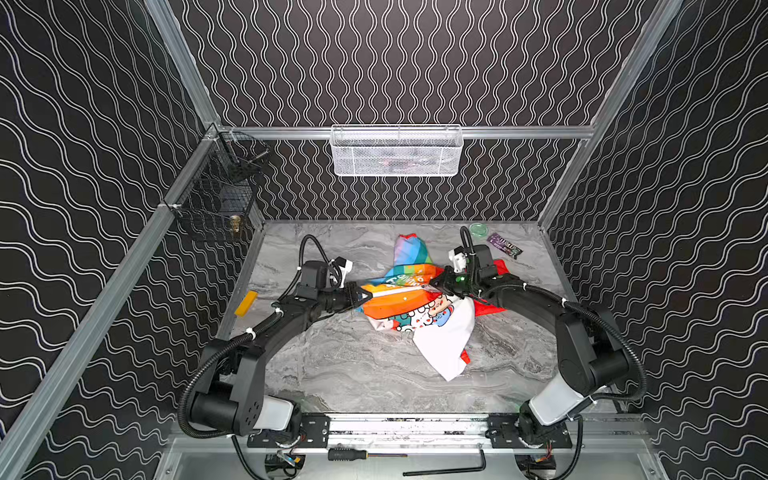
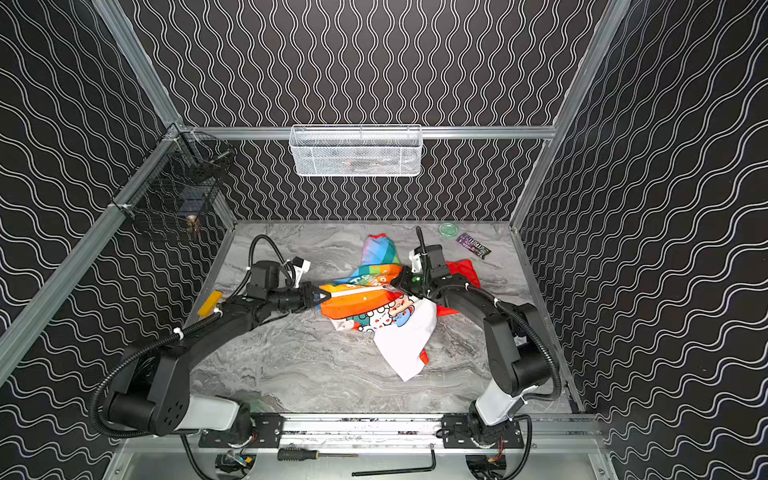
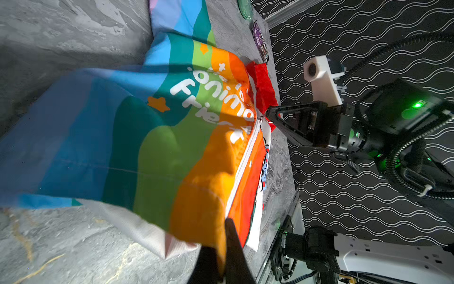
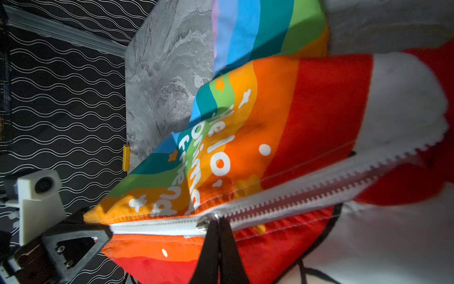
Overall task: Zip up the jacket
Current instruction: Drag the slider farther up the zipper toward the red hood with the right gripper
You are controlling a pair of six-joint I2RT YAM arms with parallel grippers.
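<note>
Overhead: jacket (image 1: 399,305) on marble table (image 1: 332,374), stretched between left pincer (image 1: 368,296) and right pincer (image 1: 434,286). Left wrist view: left pincer clamped on hem at zipper's end. Right wrist view: right pincer pinched onto zipper pull (image 4: 202,225), unjoined teeth just past it.

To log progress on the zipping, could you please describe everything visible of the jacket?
The jacket is thin fabric, rainbow-striped with white lettering, with a red hood, white sleeve and cartoon print. It lies crumpled on the marble-look table, its front stretched taut. Its white zipper is closed from the hem, pinched by the left claw, to the zipper pull, on which the right claw is shut; beyond, the teeth gape.
</note>
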